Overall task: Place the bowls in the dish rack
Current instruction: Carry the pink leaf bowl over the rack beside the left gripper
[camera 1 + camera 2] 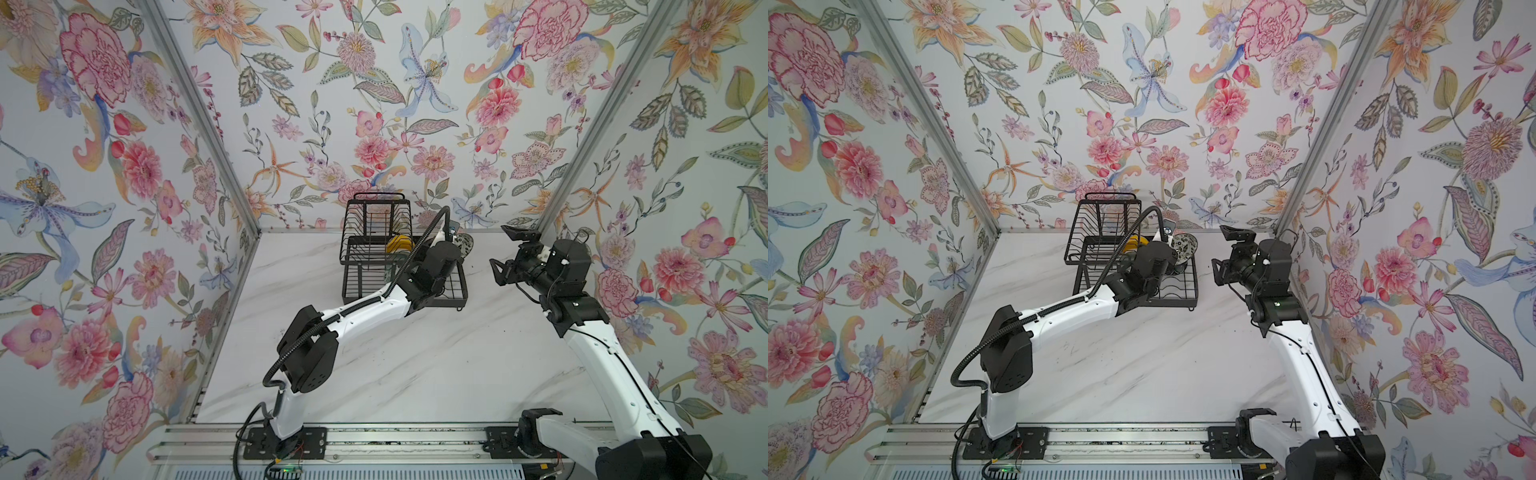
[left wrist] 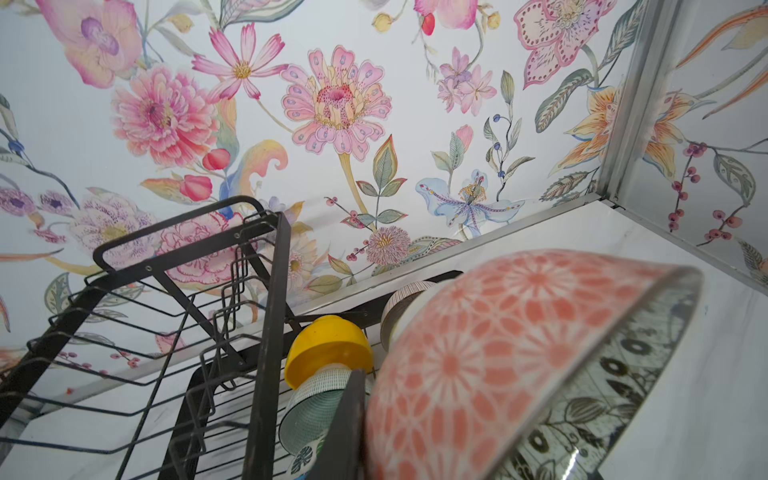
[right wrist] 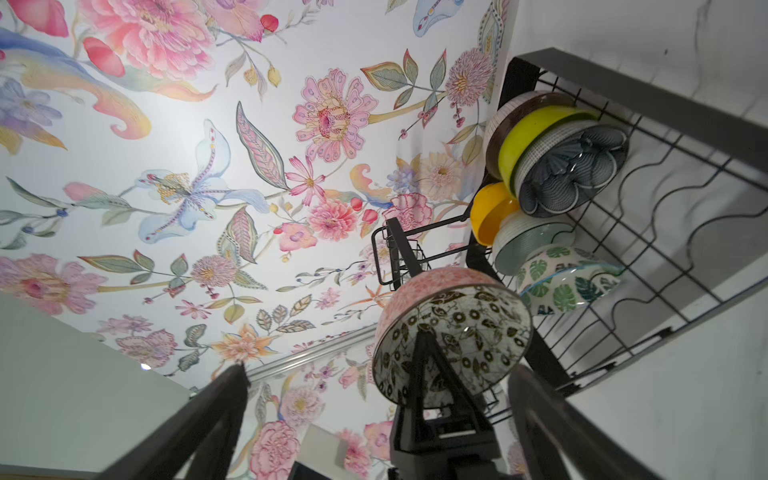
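Black-and-white bowl (image 2: 498,353), probably stiff, slick, chippable: I am pinching its rim in my left end effector (image 3: 423,357), while my right end effector (image 1: 506,252) is gaping empty.

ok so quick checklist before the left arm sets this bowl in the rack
1. Left gripper shut on the bowl at its rim: ok
2. Right gripper open, away from the rack: ok
3. Room in the rack beside the leaf bowl: ok
4. Six racked bowls standing in the lower tray: ok
5. Held bowl lined up over the free space: cannot tell
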Available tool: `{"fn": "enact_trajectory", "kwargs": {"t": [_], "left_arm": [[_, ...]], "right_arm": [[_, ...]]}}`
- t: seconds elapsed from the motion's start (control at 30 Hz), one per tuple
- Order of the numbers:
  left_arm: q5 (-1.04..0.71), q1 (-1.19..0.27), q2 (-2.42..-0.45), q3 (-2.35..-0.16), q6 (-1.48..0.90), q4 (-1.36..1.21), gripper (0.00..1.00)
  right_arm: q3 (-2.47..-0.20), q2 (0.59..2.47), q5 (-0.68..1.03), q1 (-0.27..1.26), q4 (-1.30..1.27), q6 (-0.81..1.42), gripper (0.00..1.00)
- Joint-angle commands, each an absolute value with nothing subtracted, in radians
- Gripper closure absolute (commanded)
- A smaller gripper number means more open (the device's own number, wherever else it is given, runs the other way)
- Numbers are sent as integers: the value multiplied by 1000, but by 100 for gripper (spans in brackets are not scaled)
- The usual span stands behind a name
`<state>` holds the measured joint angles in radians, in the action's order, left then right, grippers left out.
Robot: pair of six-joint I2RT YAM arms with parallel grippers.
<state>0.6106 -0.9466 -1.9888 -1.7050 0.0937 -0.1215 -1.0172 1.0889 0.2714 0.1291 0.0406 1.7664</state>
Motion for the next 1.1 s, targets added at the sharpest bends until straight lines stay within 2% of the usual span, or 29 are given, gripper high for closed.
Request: {"fn": "enact_trajectory", "kwargs": {"t": [0.0,0.27,0.37,0.63,1.07], "left_arm": [[644,-975,-1983,-1671,228,-304,100],[597,-1000,-1976,-1626,275,-406,100],[592,-1007,-1970,-1623,277,-417,100],[576,-1024,-1963,-1625,275,-426,100],[592,-1056,-1963,-1637,304,-452,100]], "right_arm": [[-980,1072,171,167,-108,1972,1],[-933,1089,99,222,-215,2051,5],[-908,1089,80,229,-240,2076,14],[-867,1096,10,255,-319,2135,26],[-879,1151,-78,304,-421,2174,52]]}}
